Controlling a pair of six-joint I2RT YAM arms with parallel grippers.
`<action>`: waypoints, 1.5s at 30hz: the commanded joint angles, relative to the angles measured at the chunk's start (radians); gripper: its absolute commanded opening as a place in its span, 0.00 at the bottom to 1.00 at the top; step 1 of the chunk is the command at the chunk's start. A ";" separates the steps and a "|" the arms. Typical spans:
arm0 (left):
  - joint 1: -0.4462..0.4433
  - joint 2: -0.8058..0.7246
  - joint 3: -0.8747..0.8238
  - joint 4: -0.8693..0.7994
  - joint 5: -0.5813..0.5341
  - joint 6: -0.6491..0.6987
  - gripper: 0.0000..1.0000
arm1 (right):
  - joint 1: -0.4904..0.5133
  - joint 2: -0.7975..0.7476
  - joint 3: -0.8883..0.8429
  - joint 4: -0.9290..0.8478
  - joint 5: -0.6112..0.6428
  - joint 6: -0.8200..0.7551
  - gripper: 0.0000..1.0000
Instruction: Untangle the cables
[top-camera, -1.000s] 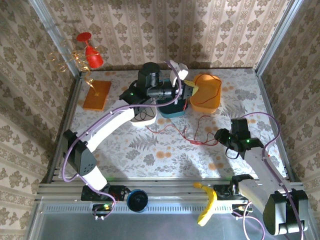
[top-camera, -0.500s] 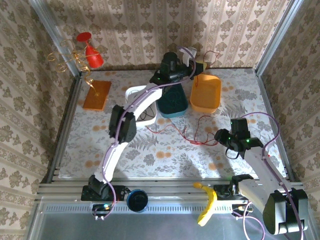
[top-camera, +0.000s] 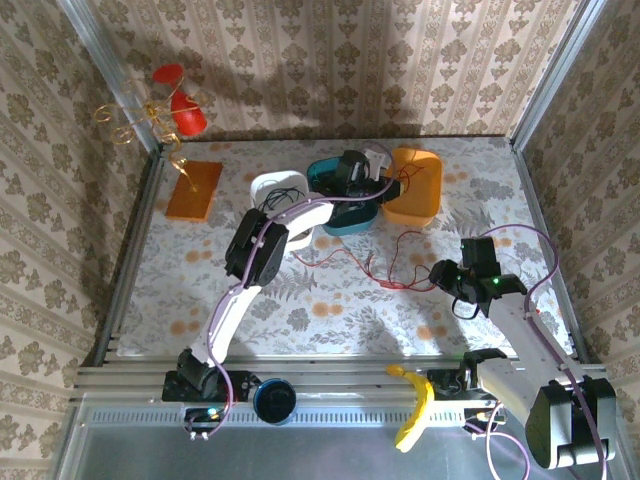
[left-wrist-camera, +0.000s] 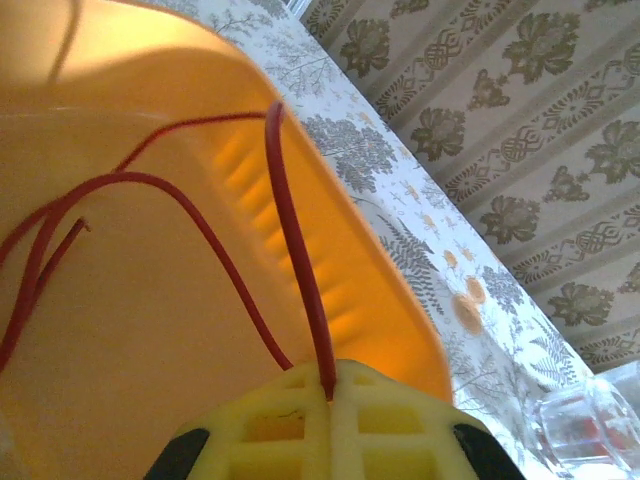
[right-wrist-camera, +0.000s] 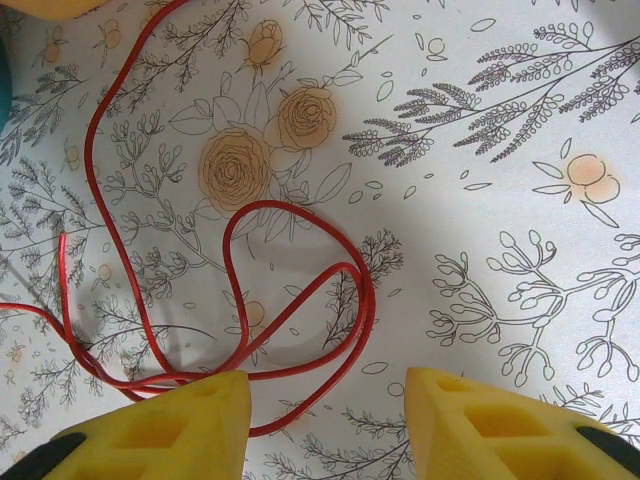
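Left jaws are pressed together on the red cable (left-wrist-camera: 300, 270). In the left wrist view the cable runs straight down into the seam of the yellow left gripper (left-wrist-camera: 328, 398), close over the orange bin (left-wrist-camera: 150, 300). Two more red strands curve across the bin's inner wall, left of that one.

Right jaws stand wide apart. In the right wrist view the yellow fingers (right-wrist-camera: 170, 425) of the right gripper (right-wrist-camera: 325, 400) have a bare gap between them, low over the flowered table (right-wrist-camera: 500, 200). Loops of red cable (right-wrist-camera: 282, 204) lie flat on the table ahead of the fingers and in the gap.

From above, the bin (top-camera: 418, 190) sits at the far side of the table (top-camera: 330, 310). The left gripper (top-camera: 383, 186) is at the bin's left rim, its arm reaching long from the near edge. A teal bowl (top-camera: 335, 195) is just left of the bin, partly under the arm, and a white bowl (top-camera: 275, 190) is further left.

The red cable (top-camera: 370, 262) lies in a loose tangle on the table, nearer than the bin. One strand runs up to the bin's near edge and another trails off to the left. The right gripper (top-camera: 438, 272) hovers at the right end of the tangle, nearer than the bin and slightly right of it.

A flat orange pad (top-camera: 195, 190) lies well left of the bin. A banana (top-camera: 415, 405) rests on the near rail, well nearer than the bin.
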 joint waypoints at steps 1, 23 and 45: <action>-0.021 -0.108 -0.047 -0.090 -0.071 0.081 0.00 | -0.004 0.002 0.024 -0.004 -0.018 -0.017 0.46; -0.061 -0.232 -0.049 -0.285 -0.253 0.167 0.66 | -0.003 -0.039 0.026 -0.019 -0.050 -0.039 0.46; -0.148 -0.659 -0.780 -0.146 -0.564 0.163 0.69 | 0.229 0.398 0.238 0.099 -0.040 -0.092 0.45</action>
